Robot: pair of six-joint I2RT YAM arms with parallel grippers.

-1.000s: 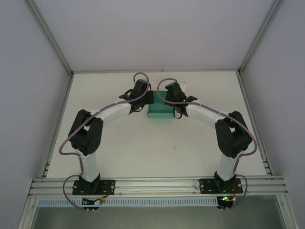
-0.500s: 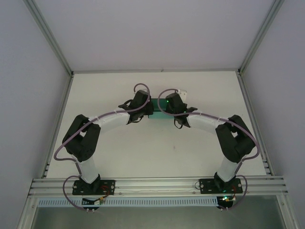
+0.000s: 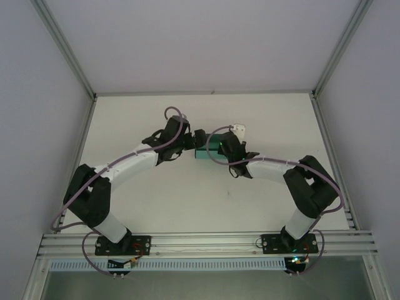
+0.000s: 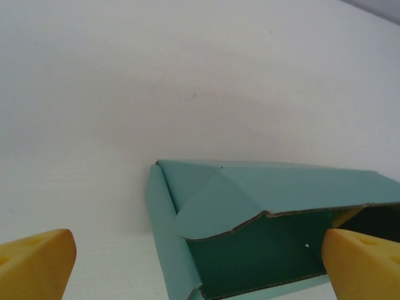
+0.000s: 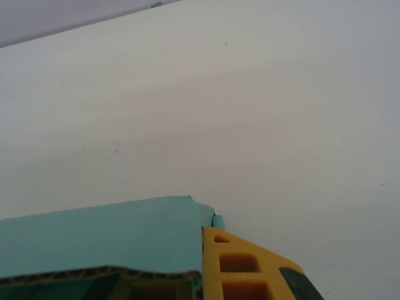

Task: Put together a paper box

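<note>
The paper box (image 3: 202, 154) sits in the far half of the surface (image 3: 187, 200), roughly midway between its left and right edges and well off the corners. It's only half-folded. One end is open toward your left wrist camera, with a loose flap (image 4: 237, 200) sagging over the opening. Your left gripper (image 3: 197, 138) has nothing in it, yellow fingertips (image 4: 34, 262) spread wide either side of that open end. Your right gripper (image 3: 216, 148) is clamped on a wall of the box, yellow finger (image 5: 244, 262) tight against the teal card. The surface is plain matte white with a few tiny specks. Pale grey walls (image 3: 206, 44) close it in. There are aluminium posts (image 3: 62, 44) at the far corners and a rail (image 3: 206, 240) along the near edge.
</note>
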